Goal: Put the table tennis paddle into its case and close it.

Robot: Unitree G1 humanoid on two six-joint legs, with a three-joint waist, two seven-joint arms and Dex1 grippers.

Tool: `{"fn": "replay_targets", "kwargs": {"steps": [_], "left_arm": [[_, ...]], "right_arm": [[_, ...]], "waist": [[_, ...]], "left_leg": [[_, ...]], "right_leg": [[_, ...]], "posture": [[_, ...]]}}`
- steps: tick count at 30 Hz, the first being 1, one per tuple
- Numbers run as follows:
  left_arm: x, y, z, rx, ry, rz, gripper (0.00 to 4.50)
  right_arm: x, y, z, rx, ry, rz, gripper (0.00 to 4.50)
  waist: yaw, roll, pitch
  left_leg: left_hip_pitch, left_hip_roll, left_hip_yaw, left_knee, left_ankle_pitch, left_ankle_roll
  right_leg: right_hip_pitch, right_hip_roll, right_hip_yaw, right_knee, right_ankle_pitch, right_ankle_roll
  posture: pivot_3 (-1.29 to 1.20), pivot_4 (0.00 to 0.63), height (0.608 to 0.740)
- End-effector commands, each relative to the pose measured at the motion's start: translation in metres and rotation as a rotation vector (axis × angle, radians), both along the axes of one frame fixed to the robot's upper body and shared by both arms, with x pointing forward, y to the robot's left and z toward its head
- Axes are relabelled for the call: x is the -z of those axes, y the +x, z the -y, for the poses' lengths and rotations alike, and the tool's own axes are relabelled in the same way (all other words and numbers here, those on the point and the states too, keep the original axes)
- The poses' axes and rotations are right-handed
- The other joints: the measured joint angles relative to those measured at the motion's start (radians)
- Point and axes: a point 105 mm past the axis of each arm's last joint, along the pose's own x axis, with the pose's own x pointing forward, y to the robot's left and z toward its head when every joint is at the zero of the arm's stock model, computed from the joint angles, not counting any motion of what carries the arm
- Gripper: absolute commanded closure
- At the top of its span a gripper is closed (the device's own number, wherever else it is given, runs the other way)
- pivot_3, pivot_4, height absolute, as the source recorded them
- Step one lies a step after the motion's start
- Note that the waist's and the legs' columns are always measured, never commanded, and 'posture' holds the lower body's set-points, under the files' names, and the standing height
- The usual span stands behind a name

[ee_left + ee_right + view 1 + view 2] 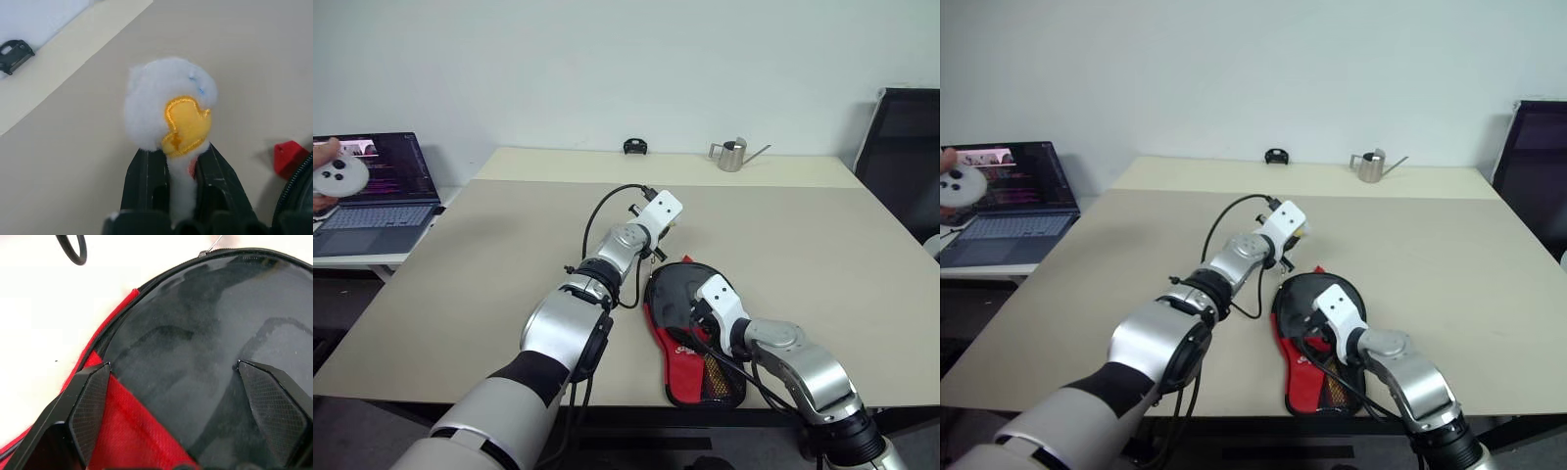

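Plain white wall (607, 69) behind wide beige rectangular table (822, 245). Small metal watering can (734, 154) & small black object (635, 147) near far edge. Open laptop (372, 201) on low side desk, left. Black chair back (906, 157) at right.

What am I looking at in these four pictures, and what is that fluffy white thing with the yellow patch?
This is a humanoid robot with two arms, each ending in a two-fingered gripper. The two wide pictures come from cameras in its head, looking down over a pale table. The two close-ups come from cameras on its wrists.

The fluffy thing is a small white-yellow ball charm, pinched in the shut left gripper. It belongs to the case, a black and red paddle-shaped pouch lying near the table's front edge. The right gripper hangs open just over the case's black part.

Farther back stand a small metal watering can and a little black object. A laptop sits on a side table at the left.
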Motion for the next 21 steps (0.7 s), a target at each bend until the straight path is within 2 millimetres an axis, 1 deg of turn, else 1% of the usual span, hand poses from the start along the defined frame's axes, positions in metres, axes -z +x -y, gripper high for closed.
{"fn": "replay_targets", "kwargs": {"steps": [1,3,7,9,13,15,17,19,21], "left_arm": [[-0.035,0.002,0.021,0.046,0.023,0.133,4.32],[-0.024,-0.003,0.03,0.08,0.043,0.105,4.32],[0.008,-0.019,0.048,0.173,0.092,0.011,4.32],[0.02,-0.025,0.055,0.198,0.093,-0.029,4.32],[0.037,-0.034,0.062,0.23,0.103,-0.096,4.32],[0.042,-0.038,0.065,0.241,0.096,-0.128,4.32],[0.046,-0.041,0.066,0.254,0.09,-0.158,3.58],[0.047,-0.042,0.066,0.258,0.092,-0.165,3.02],[0.047,-0.041,0.066,0.259,0.107,-0.156,2.25]], "right_arm": [[0.06,-0.03,0.018,0.064,-0.093,-0.278,0.0],[0.061,-0.032,0.018,0.072,-0.092,-0.281,0.0],[0.061,-0.033,0.018,0.096,-0.087,-0.277,0.0],[0.06,-0.033,0.017,0.11,-0.082,-0.272,0.0],[0.059,-0.034,0.014,0.124,-0.071,-0.268,0.0],[0.059,-0.034,0.012,0.128,-0.066,-0.268,0.0],[0.059,-0.036,0.011,0.132,-0.063,-0.271,0.0],[0.06,-0.038,0.01,0.134,-0.061,-0.273,0.0],[0.061,-0.038,0.009,0.136,-0.06,-0.274,0.0]], "waist": [[0.003,0.0,0.0],[0.009,0.0,0.0],[0.015,0.0,0.0],[0.015,0.0,0.0],[0.015,0.0,0.0],[0.015,0.0,0.0],[0.015,0.0,0.0],[0.015,0.0,0.0],[0.015,0.0,0.0]], "left_leg": [[0.0,0.0,0.0,0.0,0.0,0.0],[0.0,0.0,0.0,0.0,0.0,0.0],[0.0,0.0,0.0,0.0,0.0,0.0],[0.0,0.0,0.0,0.0,0.0,0.0],[0.001,0.0,0.0,-0.001,0.0,0.0],[0.0,0.0,0.0,-0.001,0.0,0.0],[0.0,0.0,0.0,-0.001,0.0,0.0],[0.0,0.0,0.0,-0.001,0.0,0.0],[0.0,0.0,0.0,-0.001,0.0,0.0]], "right_leg": [[0.0,0.0,0.0,0.0,0.0,0.0],[0.0,0.0,-0.002,0.0,0.0,0.0],[0.0,0.0,-0.003,-0.001,0.0,0.0],[0.0,0.0,-0.002,-0.001,0.0,0.0],[0.0,0.0,-0.002,-0.001,-0.001,0.002],[0.0,0.0,-0.002,-0.001,-0.003,0.004],[0.0,0.0,-0.002,-0.001,-0.003,0.004],[0.001,0.0,-0.002,-0.001,-0.003,0.005],[0.001,0.0,-0.002,-0.001,-0.003,0.005]], "posture": [[0.0,0.15,0.74],[0.0,0.15,0.74],[0.0,0.15,0.74],[0.0,0.15,0.74],[0.0,0.15,0.74],[0.0,0.15,0.74],[0.0,0.15,0.74],[0.0,0.15,0.74],[0.0,0.15,0.74]]}}
